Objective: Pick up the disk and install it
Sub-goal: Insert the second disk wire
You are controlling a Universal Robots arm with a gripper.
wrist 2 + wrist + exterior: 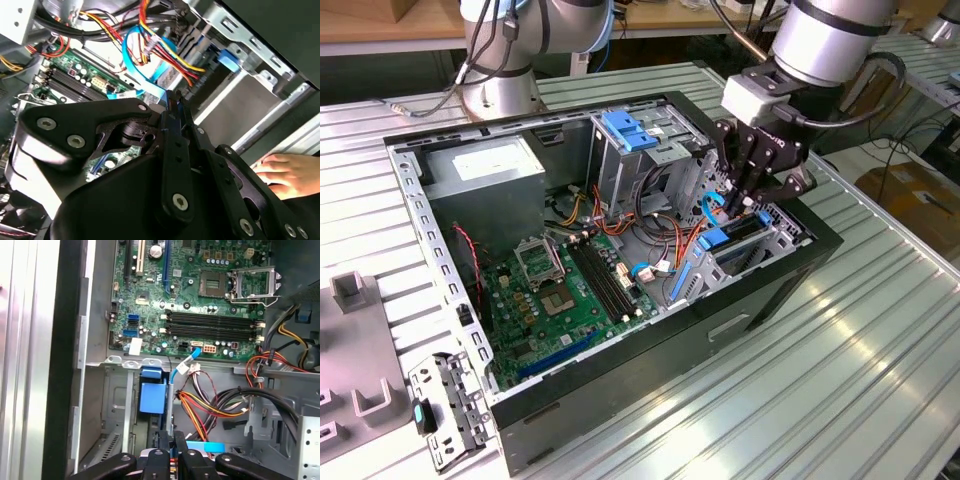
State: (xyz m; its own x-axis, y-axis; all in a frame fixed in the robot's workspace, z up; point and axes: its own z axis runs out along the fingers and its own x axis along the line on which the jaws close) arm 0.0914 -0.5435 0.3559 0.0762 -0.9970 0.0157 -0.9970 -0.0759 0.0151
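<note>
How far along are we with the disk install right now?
Done: the disk already sits in the drive bay at the exterior view's right end of the computer case, with its blue bracket showing.
In hand: the gripper, fingers nearly together, is down right over the disk and most likely holds the blue cable.
Left: confirming the seating. I cannot tell whether the disk is fully pushed home.

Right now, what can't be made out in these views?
- Disk, exterior view: gripper covers its top; seating unclear.
- Hand, second wrist view: cut by the picture edge, partly behind the gripper.
- Drive bay, first wrist view: gripper hides part of it.
</note>
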